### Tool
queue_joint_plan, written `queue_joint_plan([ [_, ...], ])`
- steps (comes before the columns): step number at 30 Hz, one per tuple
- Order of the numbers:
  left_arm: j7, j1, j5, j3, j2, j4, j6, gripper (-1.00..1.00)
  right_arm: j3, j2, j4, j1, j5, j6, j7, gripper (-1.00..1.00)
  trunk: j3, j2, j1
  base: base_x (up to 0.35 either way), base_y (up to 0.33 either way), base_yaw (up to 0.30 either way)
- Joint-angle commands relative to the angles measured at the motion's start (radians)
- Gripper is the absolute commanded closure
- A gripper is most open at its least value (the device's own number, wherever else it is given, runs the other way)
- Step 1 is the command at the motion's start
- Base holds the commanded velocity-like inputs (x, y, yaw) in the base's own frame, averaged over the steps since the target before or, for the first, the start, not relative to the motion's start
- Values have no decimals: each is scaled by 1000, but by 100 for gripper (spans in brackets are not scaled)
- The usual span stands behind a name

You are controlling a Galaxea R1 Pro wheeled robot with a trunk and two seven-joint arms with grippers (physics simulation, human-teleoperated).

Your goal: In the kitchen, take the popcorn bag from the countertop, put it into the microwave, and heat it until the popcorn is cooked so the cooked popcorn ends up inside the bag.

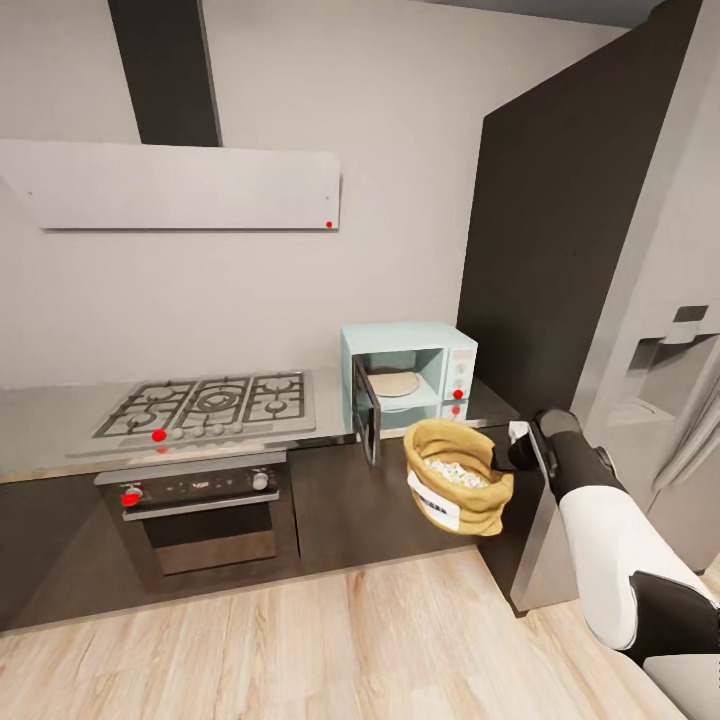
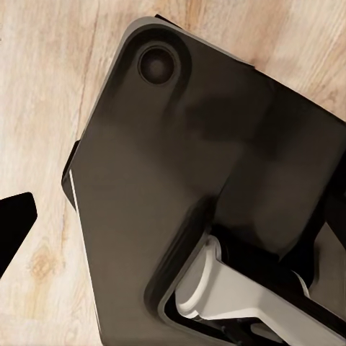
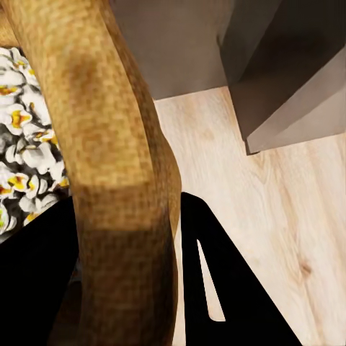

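We see the right pincer (image 1: 512,452) clenched on the popcorn bag (image 1: 458,488) rim; bag hangs just in front of, below the open microwave (image 1: 408,378); left pincer state: can't tell.

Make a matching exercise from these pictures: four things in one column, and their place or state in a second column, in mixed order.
1. popcorn bag
2. microwave
3. oven
4. gas hob

a. door open
b. set into the countertop
c. held in the air by the right gripper
d. under the countertop, door shut

Pairs: 1-c, 2-a, 3-d, 4-b
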Motion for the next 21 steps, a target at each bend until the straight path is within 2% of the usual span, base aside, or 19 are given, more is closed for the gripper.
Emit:
queue_joint_plan([
  [1,0,0,-1,8,-1,-2,-1,-100,-3,2,-4,-1,10,2,10,100,-1,-1,1,0,0,0],
  [6,0,0,2,6,-1,-3,0,-100,-3,4,-7,-1,11,2,9,100,-1,-1,1,76,0,0],
  [17,0,0,0,4,0,-1,2,-100,-3,-8,-8,-1,13,2,8,100,-1,-1,1,316,0,0],
  [21,0,0,0,4,1,-1,2,-100,-3,2,-40,-1,13,2,9,100,-1,-1,1,322,0,0],
])
